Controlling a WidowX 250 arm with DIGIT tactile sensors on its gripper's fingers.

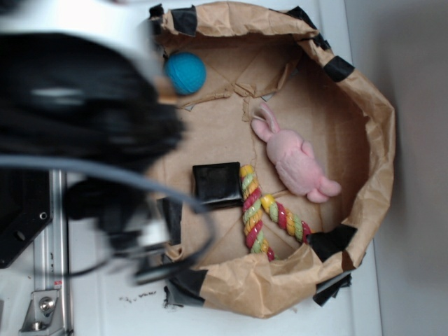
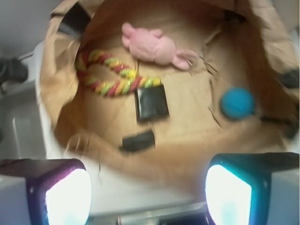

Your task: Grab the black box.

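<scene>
Pincer (image 2: pixel 147 187) spread wide, empty, hovering over near rim of paper nest (image 1: pixel 374 140). Black box (image 1: pixel 217 183) flat on nest floor, touching rope toy (image 1: pixel 260 210). Pink bunny (image 1: pixel 294 162) near; blue ball (image 1: pixel 185 73) well apart.

In the exterior view the arm (image 1: pixel 77 112) is a big black blurred mass at the left side, with a white part on top and a grey cable curving under it — its exact pose cannot be told. In the wrist view the tool (image 2: pixel 147 192) stands wide open: its two fingers (image 2: pixel 68 197) sit at the lower corners, well apart, with bright glowing pads — nothing is between them.
</scene>
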